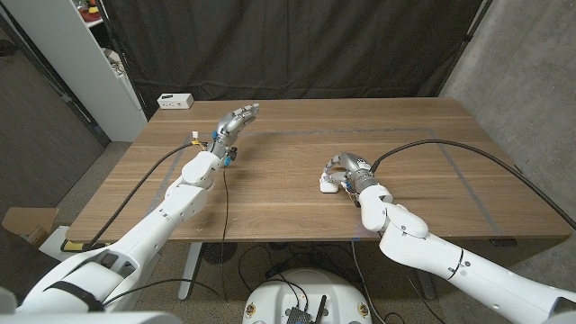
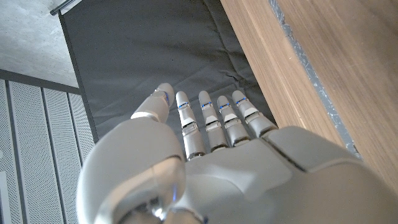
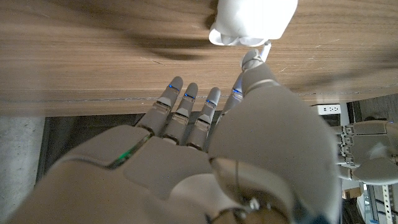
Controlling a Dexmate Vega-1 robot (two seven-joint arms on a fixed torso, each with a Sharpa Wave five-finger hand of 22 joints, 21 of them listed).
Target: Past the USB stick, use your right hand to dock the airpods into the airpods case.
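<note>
Right of centre in the head view, the right hand (image 1: 346, 171) curls beside the white airpods case (image 1: 328, 186) on the wooden table (image 1: 432, 144), a fingertip (image 3: 252, 60) at the case's edge; whether it pinches anything, I cannot tell. Upper left, the left hand (image 1: 234, 121) hovers with fingers straight, holding nothing.
</note>
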